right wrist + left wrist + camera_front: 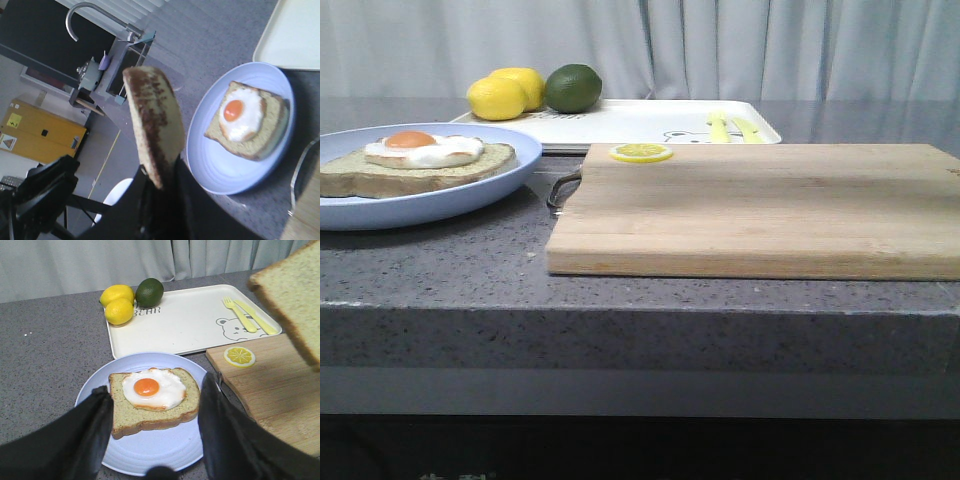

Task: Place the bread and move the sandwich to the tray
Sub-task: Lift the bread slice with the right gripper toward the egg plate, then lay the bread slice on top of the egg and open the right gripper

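- Right gripper (157,187): closed on the bread (152,130), gripping its lower edge; the slice is tilted, nearer flat than upright, held up off the counter
- Sandwich (154,400): one egg-topped slice lying flat in the middle of the blue plate (100,390), which sits at the counter's front left, just left of the cutting board (760,205)
- Governing relation: in the left wrist view the bread (295,295) hangs above the cutting board, to the right of the plate and higher; it must travel left and tip flat to land on the egg
- Left gripper (154,437): fingers spread wide and empty, hovering well above the counter; judged the nearer arm for carrying the plate
- Tray (650,122): at the counter's back edge behind plate and board, its centre bare; lemons (505,93) and a lime (572,88) at its left end
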`<action>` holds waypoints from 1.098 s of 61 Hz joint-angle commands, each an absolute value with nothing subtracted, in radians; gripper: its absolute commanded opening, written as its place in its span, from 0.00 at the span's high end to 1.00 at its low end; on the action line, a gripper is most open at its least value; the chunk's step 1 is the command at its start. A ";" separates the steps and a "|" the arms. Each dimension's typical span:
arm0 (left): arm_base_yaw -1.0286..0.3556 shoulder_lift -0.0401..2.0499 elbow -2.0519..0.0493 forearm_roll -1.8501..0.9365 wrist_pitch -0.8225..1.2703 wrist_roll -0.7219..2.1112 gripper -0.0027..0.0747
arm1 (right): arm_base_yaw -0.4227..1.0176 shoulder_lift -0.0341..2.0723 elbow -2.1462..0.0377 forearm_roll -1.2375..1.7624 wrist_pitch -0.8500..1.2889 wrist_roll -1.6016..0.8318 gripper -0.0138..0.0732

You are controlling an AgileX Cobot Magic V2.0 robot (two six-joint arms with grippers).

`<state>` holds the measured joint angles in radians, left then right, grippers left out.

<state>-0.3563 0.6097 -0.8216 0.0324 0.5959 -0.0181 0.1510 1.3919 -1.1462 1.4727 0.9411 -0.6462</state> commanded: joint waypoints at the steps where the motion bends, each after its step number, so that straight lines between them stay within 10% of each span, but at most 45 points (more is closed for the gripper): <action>1: -0.365 0.617 -0.852 0.036 0.513 -0.017 0.46 | 0.268 1.358 -1.168 1.611 0.769 -0.651 0.86; 23: -0.365 0.617 -0.852 0.036 0.511 -0.017 0.46 | 0.542 1.497 -1.168 1.909 0.498 -0.654 0.86; 67: -0.365 0.617 -0.852 0.036 0.511 -0.017 0.46 | 0.605 1.826 -1.453 1.929 0.502 -0.582 0.86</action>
<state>-0.3563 0.6097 -0.8216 0.0331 0.5917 -0.0181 0.6022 1.8548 -1.3937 1.7931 0.4722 -0.6031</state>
